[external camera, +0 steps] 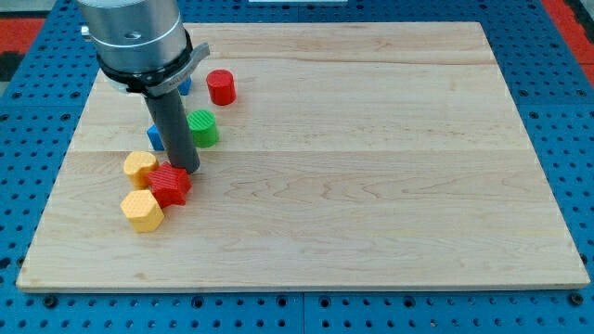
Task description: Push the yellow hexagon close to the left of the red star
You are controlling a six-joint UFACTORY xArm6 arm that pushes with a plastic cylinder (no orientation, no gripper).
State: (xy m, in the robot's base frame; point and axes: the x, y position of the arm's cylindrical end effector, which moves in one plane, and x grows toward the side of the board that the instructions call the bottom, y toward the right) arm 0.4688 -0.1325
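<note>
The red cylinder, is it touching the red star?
No, the red cylinder stands alone near the view's top, far from the red star, which sits lower down by my tip.

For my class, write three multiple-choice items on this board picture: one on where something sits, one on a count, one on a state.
1. Where is my tip?
A. at the red star's top edge
B. beside the red cylinder
C. at the board's right edge

2. How many yellow blocks show?
A. one
B. two
C. four

3. The yellow hexagon is
A. stacked on the green block
B. off the board
C. touching the red star's lower left

Answers:
1 A, the rod ends just above the red star.
2 B, the hexagon plus another yellow block.
3 C, no gap shows between them.
</note>
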